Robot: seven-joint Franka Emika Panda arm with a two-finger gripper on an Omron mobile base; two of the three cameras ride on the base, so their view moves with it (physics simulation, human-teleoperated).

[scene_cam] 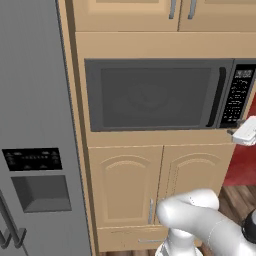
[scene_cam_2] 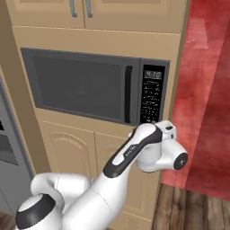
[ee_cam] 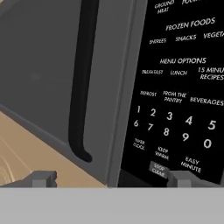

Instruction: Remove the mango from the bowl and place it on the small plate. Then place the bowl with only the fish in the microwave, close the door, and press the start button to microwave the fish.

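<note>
The big grey fridge (scene_cam: 35, 125) fills the left of the left base view. Next comes the microwave (scene_cam: 165, 95) in the middle, its door (scene_cam: 150, 95) shut, black handle (ee_cam: 81, 87) beside the keypad (ee_cam: 179, 92). My pincer (ee_cam: 109, 178) is spread wide, holding nothing, right up by the keypad's bottom buttons.

1 microwave (scene_cam: 150, 95), 1 fridge (scene_cam: 35, 125), maybe 4 cabinet doors (scene_cam: 125, 190).
</note>
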